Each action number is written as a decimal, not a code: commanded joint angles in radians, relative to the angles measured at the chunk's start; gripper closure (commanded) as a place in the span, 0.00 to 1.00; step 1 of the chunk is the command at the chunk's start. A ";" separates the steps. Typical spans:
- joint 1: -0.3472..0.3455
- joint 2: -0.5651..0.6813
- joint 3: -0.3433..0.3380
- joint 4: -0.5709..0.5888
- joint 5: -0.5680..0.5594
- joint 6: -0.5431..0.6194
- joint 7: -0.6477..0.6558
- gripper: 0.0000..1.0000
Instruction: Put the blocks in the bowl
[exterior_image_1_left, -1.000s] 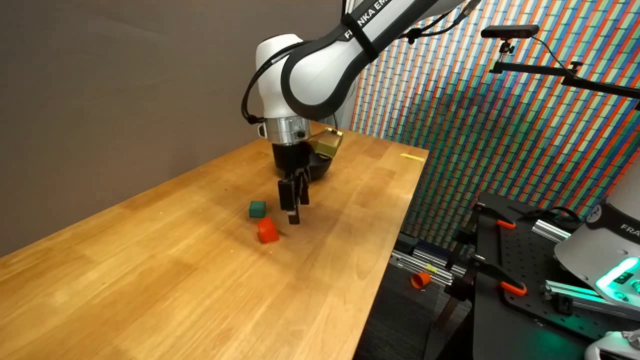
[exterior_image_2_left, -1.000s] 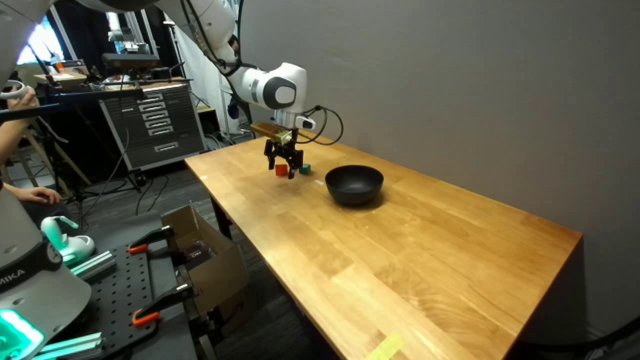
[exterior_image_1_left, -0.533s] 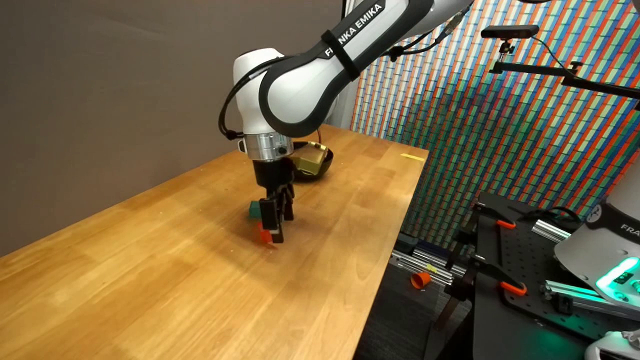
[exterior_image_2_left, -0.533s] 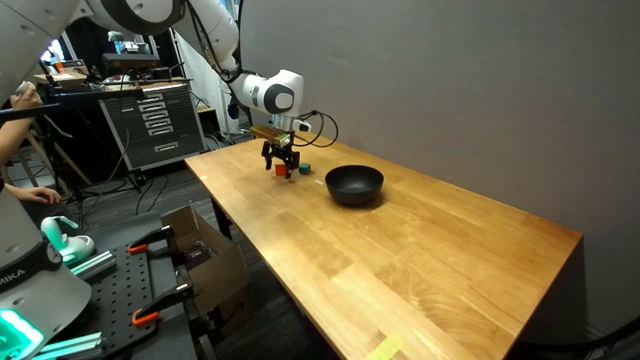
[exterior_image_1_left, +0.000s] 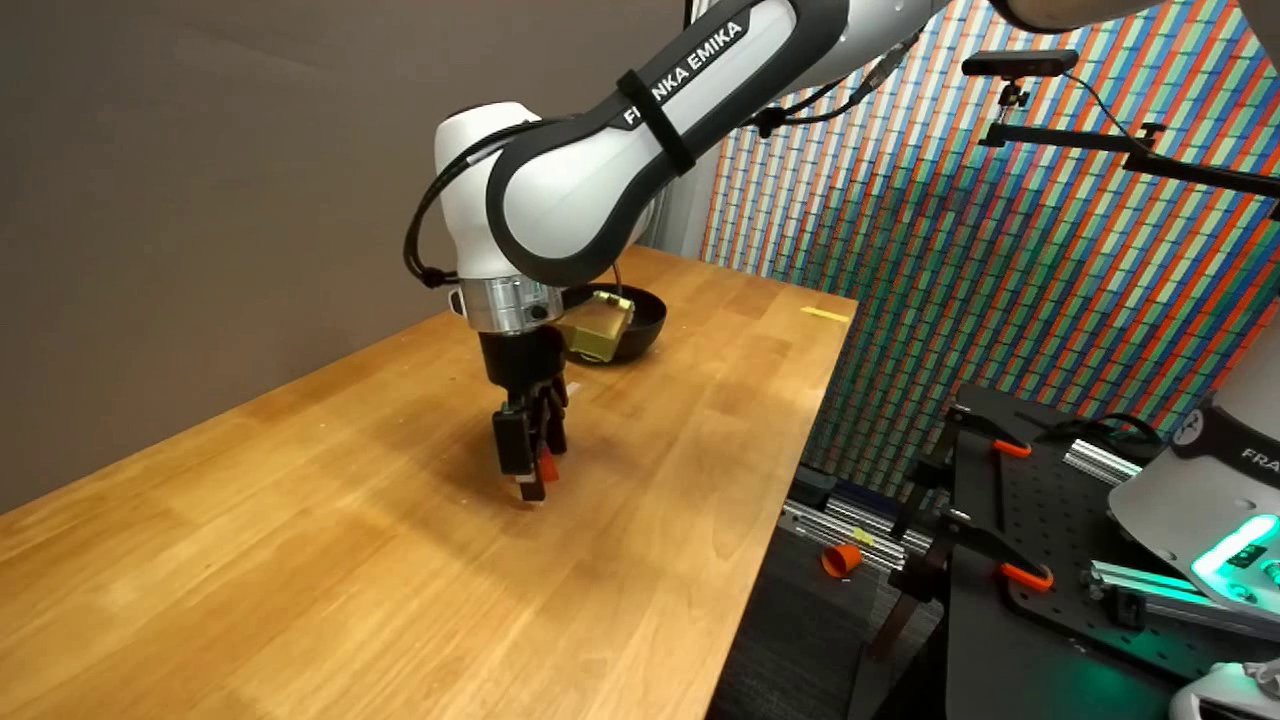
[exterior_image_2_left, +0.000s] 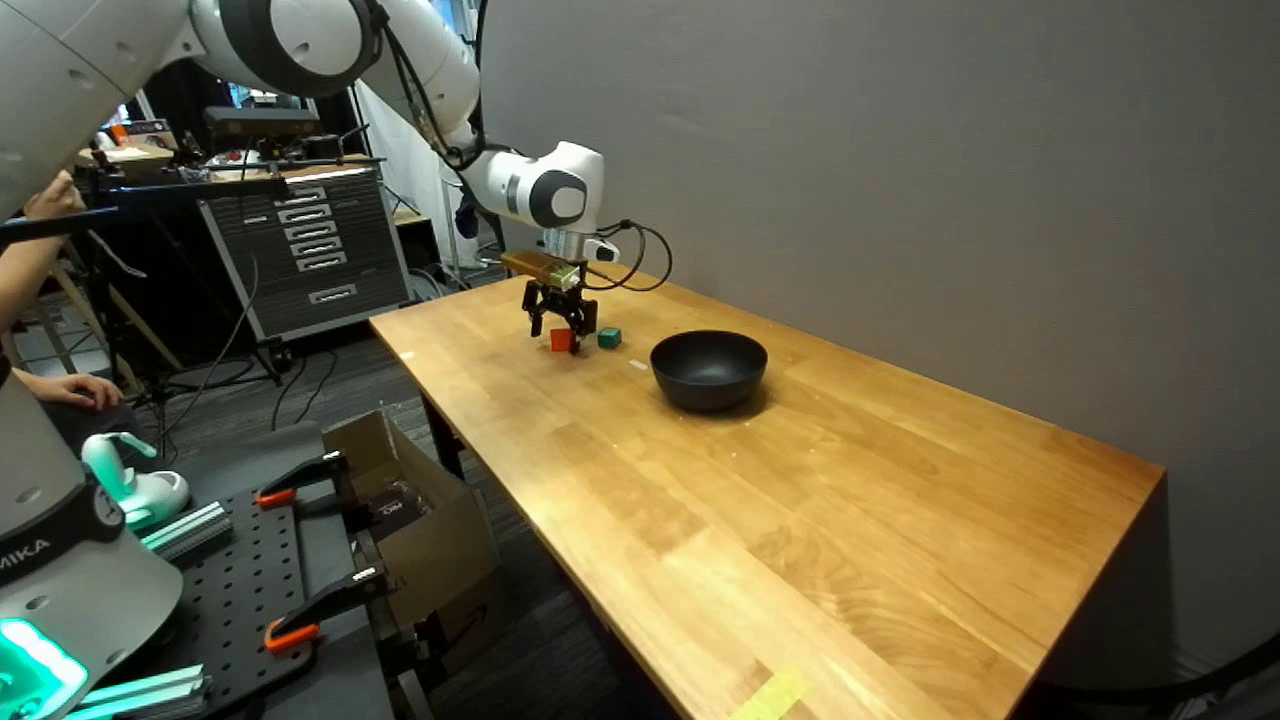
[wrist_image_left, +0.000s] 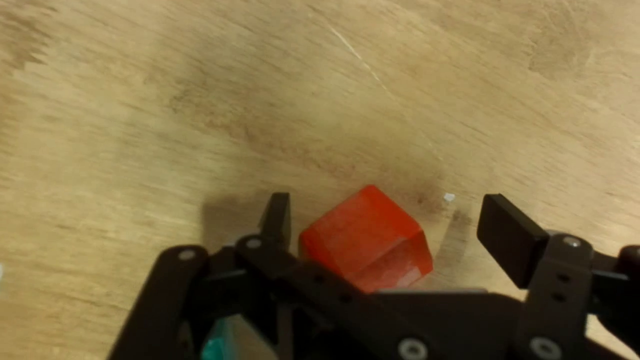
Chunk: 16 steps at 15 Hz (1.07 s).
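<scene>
The orange-red block (wrist_image_left: 367, 237) lies on the table between the spread fingers of my gripper (wrist_image_left: 390, 225), nearer the left finger in the wrist view, with gaps on both sides. My gripper is open, low over the table, in both exterior views (exterior_image_1_left: 545, 468) (exterior_image_2_left: 556, 342). The orange-red block is partly covered by the fingers in both exterior views (exterior_image_1_left: 548, 464) (exterior_image_2_left: 561, 341). The green block (exterior_image_2_left: 609, 338) stands just beside the gripper, on the bowl's side; a sliver shows in the wrist view (wrist_image_left: 217, 342). The black bowl (exterior_image_2_left: 708, 385) stands upright on the table, partly hidden behind the gripper's camera in an exterior view (exterior_image_1_left: 645, 335).
The wooden table (exterior_image_2_left: 900, 520) runs along a grey wall (exterior_image_2_left: 900, 200). Yellow tape (exterior_image_2_left: 775, 692) marks one end of the table. A black base table with clamps (exterior_image_2_left: 310, 600) and a cardboard box (exterior_image_2_left: 430, 540) stand beside it.
My gripper has moved down and across until its open fingers stand on either side of the orange-red block. The green block is now hidden behind the gripper in an exterior view. Blocks and bowl stay put.
</scene>
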 joint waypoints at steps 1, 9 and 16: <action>0.010 0.034 -0.006 0.073 -0.016 -0.033 0.014 0.34; 0.007 -0.092 -0.120 -0.091 -0.110 0.070 0.148 0.74; 0.001 -0.307 -0.309 -0.336 -0.269 0.197 0.393 0.74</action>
